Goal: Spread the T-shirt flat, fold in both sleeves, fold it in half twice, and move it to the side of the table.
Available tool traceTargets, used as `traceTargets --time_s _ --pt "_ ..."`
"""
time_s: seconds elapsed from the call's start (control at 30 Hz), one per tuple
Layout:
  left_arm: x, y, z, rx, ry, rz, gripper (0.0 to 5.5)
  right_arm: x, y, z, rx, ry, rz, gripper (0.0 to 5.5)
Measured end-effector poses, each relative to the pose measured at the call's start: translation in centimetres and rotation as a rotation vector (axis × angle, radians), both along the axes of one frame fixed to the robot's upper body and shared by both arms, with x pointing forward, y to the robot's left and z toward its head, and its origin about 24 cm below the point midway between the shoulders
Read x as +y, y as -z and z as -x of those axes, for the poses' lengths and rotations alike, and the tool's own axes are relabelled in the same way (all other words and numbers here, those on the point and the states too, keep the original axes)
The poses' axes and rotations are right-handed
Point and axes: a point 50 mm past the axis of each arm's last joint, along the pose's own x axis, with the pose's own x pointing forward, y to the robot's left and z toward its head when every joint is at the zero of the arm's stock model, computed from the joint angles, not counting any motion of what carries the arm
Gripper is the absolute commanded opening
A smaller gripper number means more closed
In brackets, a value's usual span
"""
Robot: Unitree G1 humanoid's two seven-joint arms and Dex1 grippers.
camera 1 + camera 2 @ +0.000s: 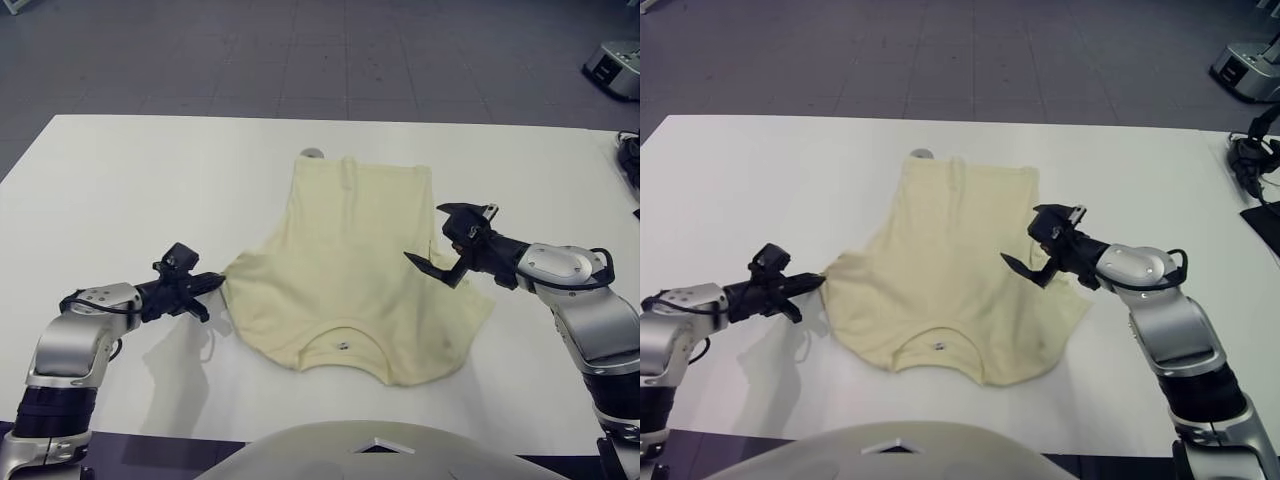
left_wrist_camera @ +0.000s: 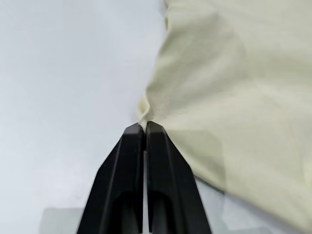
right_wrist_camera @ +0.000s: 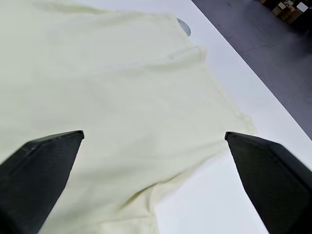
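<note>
Pale yellow T-shirt (image 1: 340, 260) lies mid-way across the white table (image 1: 120, 170), collar end nearest the robot, hem towards the far edge, mostly flat with some wrinkles. A small grey disc (image 1: 312, 153) shows at the far hem. From the head views, the left gripper (image 1: 215, 283) is at the shirt's left sleeve edge; the right gripper (image 1: 424, 232) hangs over the shirt's right side.

Left wrist view: both fingers (image 2: 131, 151) are clenched together, pinching the sleeve edge at their tips.

Right wrist view: the fingers (image 3: 44, 165) stand wide apart, released, with cloth beneath them; contact with the cloth cannot be determined.
</note>
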Motion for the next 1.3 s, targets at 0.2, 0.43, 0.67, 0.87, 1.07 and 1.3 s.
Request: traceTargets --time_s 0.2,0.43,0.67,0.87,1.07,1.3 --pt "0.5 -0.1 0.3 0.004 -0.020 -0.005 0.01 -1.0 0.9 0.2 0.045 0.070 0.046 5.40" --pt "-0.2 -1.8 0.6 -0.025 0.008 -0.024 0.01 -1.4 1.1 0.5 0.042 0.118 0.063 5.40" --pt "-2.8 -6.4 1.1 -0.122 0.252 -0.042 0.01 -1.5 1.4 0.9 0.055 0.136 0.068 5.40" --pt "-7.1 -7.8 1.1 -0.157 0.456 0.010 0.01 -1.5 1.3 0.9 0.049 0.147 0.068 5.40" --pt "-9.9 -4.9 0.4 -0.108 0.490 0.015 0.27 -1.4 0.9 0.3 0.031 0.143 0.071 5.40" --pt "-12.5 -2.8 0.1 -0.093 0.437 0.063 1.39 -1.2 0.9 0.2 0.033 0.135 0.071 5.40"
